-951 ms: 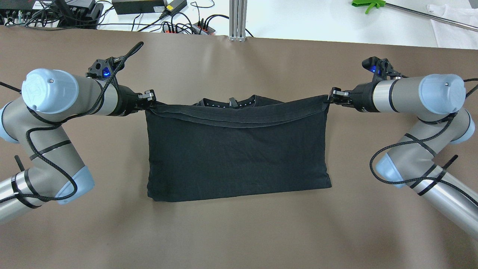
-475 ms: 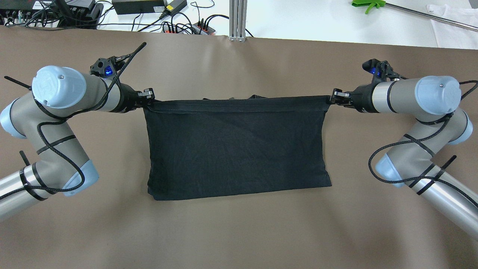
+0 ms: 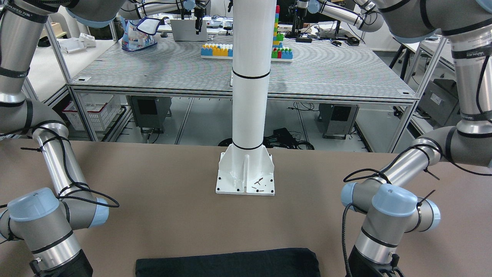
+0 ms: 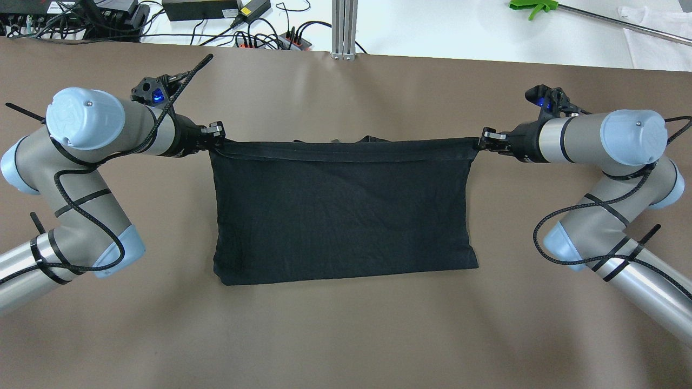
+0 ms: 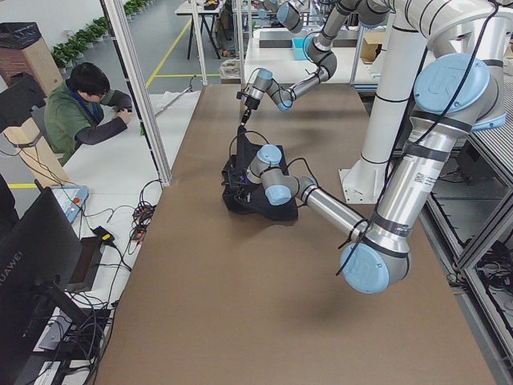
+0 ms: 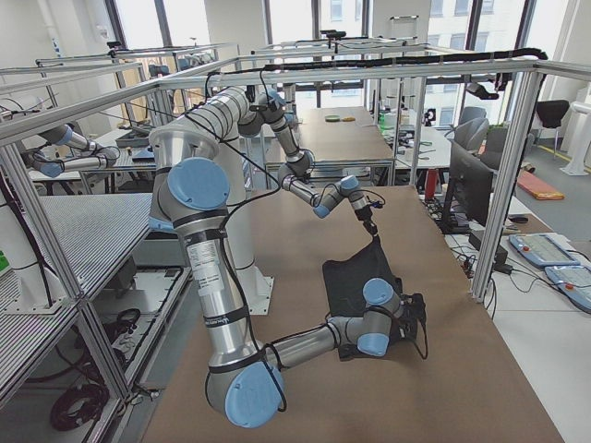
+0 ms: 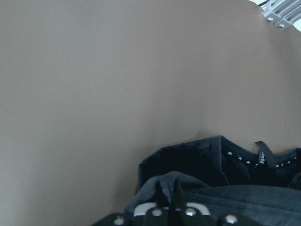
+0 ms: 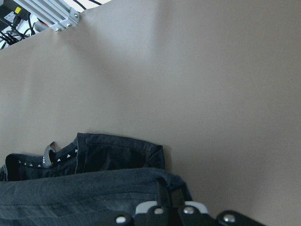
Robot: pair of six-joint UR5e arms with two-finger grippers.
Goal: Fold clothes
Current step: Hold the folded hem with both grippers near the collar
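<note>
The clothes [image 4: 343, 210] are one black garment, doubled over on the brown table. Its upper hemmed edge is stretched straight between my two grippers, above the table. My left gripper [image 4: 218, 141] is shut on the left corner of that edge, and my right gripper [image 4: 479, 143] is shut on the right corner. In the left wrist view the gripper [image 7: 170, 190] pinches bunched black fabric, with the collar [image 7: 244, 157] lying on the table beyond. The right wrist view shows the same pinch by the right gripper [image 8: 164, 190] and the collar [image 8: 89, 155]. The garment's near fold [image 3: 230, 263] shows in the front-facing view.
The white pillar's base [image 3: 246, 173] is bolted to the table on the robot's side of the garment. Past the table's far edge lie cables and power strips [image 4: 270, 38], an aluminium post [image 4: 344, 27] and a green tool [image 4: 532, 8]. A person [image 5: 80, 112] sits beside the table.
The sagging upper edge has been drawn taut and carried a little farther away, hiding the collar from overhead. The left arm moved a little farther away and the garment's near fold slid slightly away.
</note>
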